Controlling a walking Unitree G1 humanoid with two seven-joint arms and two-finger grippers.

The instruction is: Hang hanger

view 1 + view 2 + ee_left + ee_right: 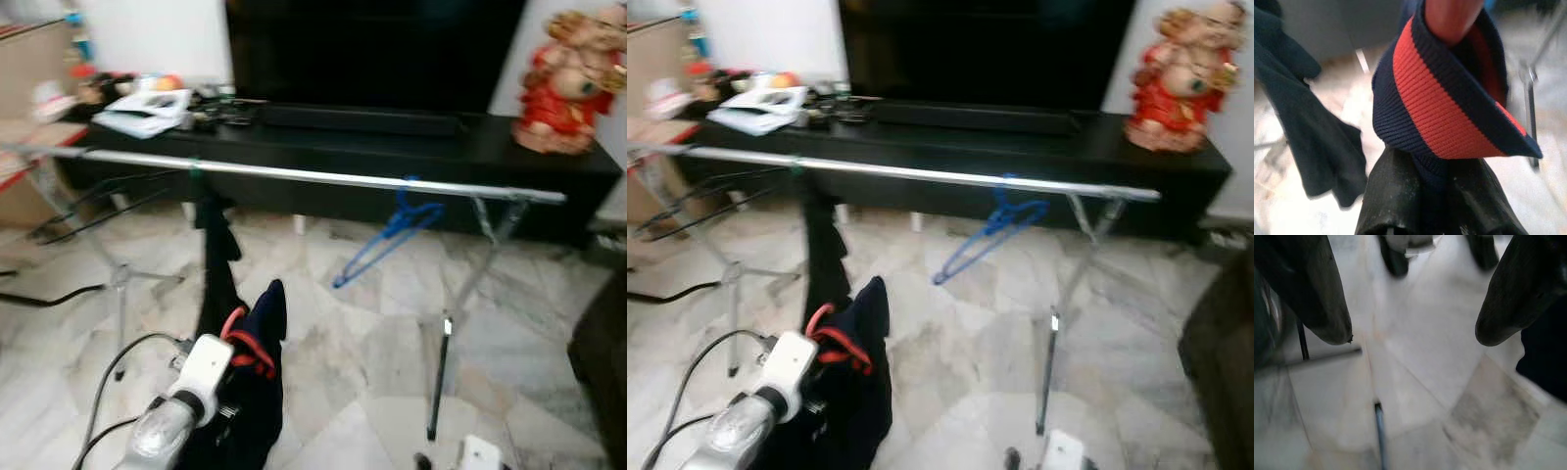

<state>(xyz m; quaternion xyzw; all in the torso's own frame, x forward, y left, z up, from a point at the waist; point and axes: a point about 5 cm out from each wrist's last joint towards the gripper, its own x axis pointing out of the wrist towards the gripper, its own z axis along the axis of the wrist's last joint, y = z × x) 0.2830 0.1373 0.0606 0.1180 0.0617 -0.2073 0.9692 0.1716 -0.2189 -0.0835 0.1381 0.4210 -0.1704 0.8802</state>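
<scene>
The landmark here is the silver rail [323, 177] of a drying rack, running across the room in front of a long black TV cabinet [509, 157].

At the rail's left end stand the rack's grey wire wings [93, 201] and a thin metal leg [120, 294], with a black cable [49, 297] trailing on the marble floor [362, 323] beneath. On the cabinet behind that end lies a heap of papers [147, 110].

A little right of that, a dark garment [217, 257] hangs down from the rail. Below it and nearer the camera is the left gripper [1442, 196], at the end of a silver and white arm. Its black fingers [1396, 196] are closed on a fold of navy cloth with a red stripe [1435, 112], the ribbed edge of a dark garment bunched at the wrist; a red piece [1452, 17] pokes from the top of the fold, possibly the hanger, though it cannot be told for certain. The bundle sits well under the rail, not touching it.

Right of the rail's middle, a blue hanger [392, 235] hooks over the rail and tilts down to the left.

Further right, the rack's folding leg [446, 343] drops to the floor. The right gripper [1410, 333] hangs low near that leg's foot, fingers spread wide and empty over the tiles.

On the cabinet past the rail's right end sits a red and gold figurine [573, 78].
</scene>
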